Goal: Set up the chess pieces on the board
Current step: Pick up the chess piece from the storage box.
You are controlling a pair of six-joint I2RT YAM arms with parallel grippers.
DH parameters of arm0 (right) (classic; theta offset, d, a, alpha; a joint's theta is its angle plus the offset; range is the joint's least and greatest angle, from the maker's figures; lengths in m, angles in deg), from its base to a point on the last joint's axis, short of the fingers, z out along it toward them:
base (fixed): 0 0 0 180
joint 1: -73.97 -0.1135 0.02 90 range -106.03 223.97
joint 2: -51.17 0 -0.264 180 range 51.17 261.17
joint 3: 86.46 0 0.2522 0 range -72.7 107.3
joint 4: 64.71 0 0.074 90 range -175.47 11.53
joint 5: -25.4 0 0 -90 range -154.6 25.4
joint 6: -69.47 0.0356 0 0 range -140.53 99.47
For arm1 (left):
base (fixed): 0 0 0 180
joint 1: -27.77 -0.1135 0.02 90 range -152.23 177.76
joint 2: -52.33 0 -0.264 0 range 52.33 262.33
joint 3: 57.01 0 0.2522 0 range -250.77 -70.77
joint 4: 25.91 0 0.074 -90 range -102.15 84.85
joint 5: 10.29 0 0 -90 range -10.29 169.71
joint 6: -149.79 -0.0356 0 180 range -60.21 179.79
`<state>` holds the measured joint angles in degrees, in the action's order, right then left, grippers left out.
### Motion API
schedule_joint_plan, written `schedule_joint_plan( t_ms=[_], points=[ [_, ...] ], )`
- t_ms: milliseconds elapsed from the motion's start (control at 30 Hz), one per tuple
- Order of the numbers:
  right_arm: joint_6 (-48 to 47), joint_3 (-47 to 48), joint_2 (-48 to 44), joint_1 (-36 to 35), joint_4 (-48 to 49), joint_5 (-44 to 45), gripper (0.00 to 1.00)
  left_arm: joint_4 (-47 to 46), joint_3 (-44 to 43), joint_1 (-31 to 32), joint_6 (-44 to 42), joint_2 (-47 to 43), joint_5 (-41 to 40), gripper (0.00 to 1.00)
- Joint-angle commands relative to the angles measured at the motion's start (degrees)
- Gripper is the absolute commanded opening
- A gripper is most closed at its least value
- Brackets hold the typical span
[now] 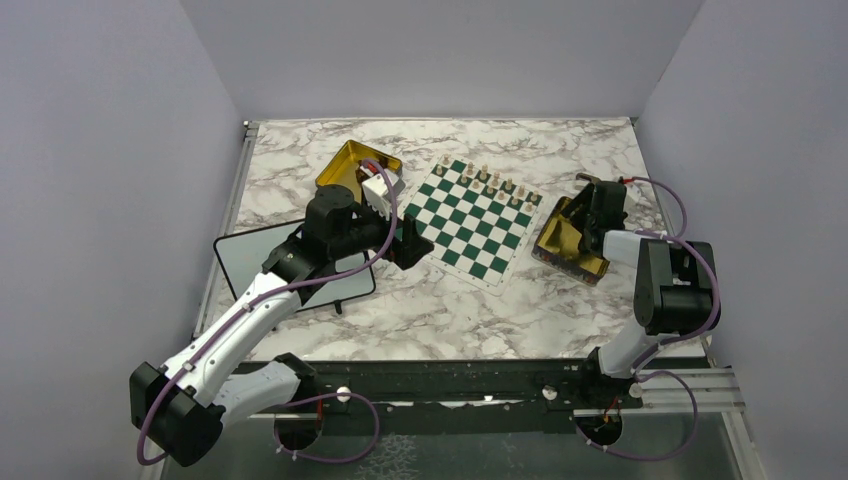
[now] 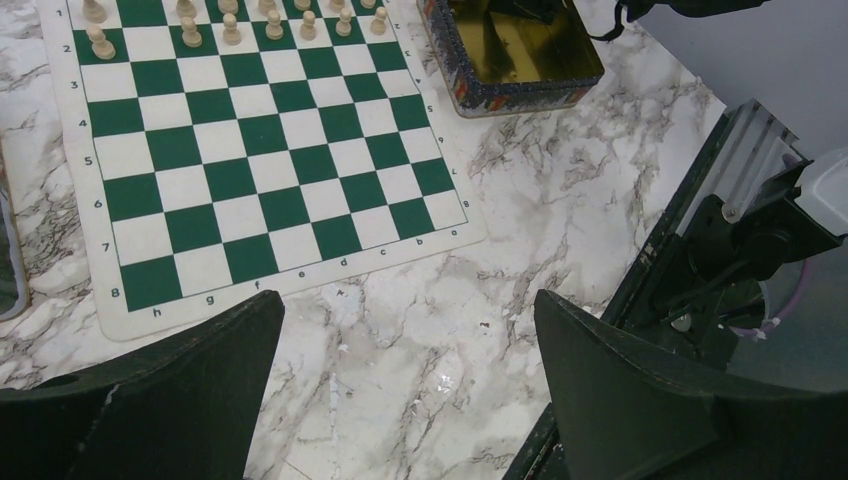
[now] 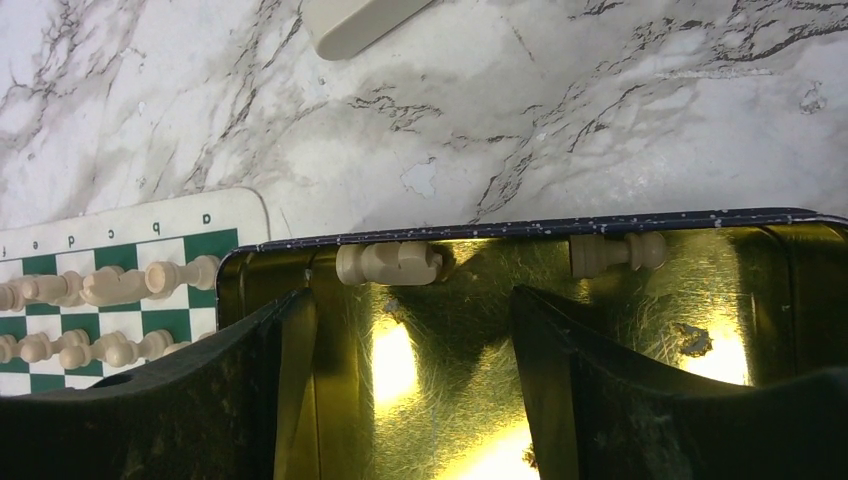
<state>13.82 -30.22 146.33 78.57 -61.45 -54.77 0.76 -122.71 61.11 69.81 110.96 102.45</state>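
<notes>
Left gripper [image 2: 405, 330]: released, jaws spread wide with nothing between them; it hovers over bare marble just off the board's near edge.
Right gripper [image 3: 410, 320]: jaws apart and grasping nothing; it is lowered inside the gold tin on the right, its fingers [image 3: 560, 350] close to the shiny floor.
Table [image 2: 560, 200]: white marble pattern with grey veins.
Board [image 2: 270, 210]: flat green-and-white check mat with a white border, lying at an angle in the middle of the table, between the two tins.
Writing: in the left wrist view the border carries the numbers 1 to 8 down one side and the letters h, g, f, e, d, c, b, a along the near edge. No brand or label can be read on either tin.
Chess pieces on the board [image 2: 100, 42]: pale, upright, lined up on the rows marked 1 and 2, the side farthest from the left gripper. All other squares are bare.
Right tin [image 3: 520, 228]: gold inside, dark speckled rim, just beside the board's corner by the letter a.
Chess pieces in the tin [image 3: 390, 263]: two pale ones lying on their sides against the far wall, well apart from each other, ahead of the right gripper and not touched by it.
Whiteboard [image 1: 250, 260]: black-framed, flat on the table left of the board, partly under the left arm.
Left tin [image 1: 350, 165]: gold, tilted, beyond the whiteboard near the board's far left corner.
</notes>
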Motion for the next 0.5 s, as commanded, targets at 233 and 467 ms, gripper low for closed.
schedule_joint_plan(
  t_ms=[233,467],
  points=[
    [-3.22,2.73,0.32,-1.60,-2.37,2.73,0.64,-1.57,0.26,-0.30,0.09,-1.26,0.79,0.96],
    [-4.70,5.11,1.31,-3.15,-5.21,4.94,0.59,-1.62,0.35,-0.33,0.17,-1.31,0.90,0.96]
  ],
)
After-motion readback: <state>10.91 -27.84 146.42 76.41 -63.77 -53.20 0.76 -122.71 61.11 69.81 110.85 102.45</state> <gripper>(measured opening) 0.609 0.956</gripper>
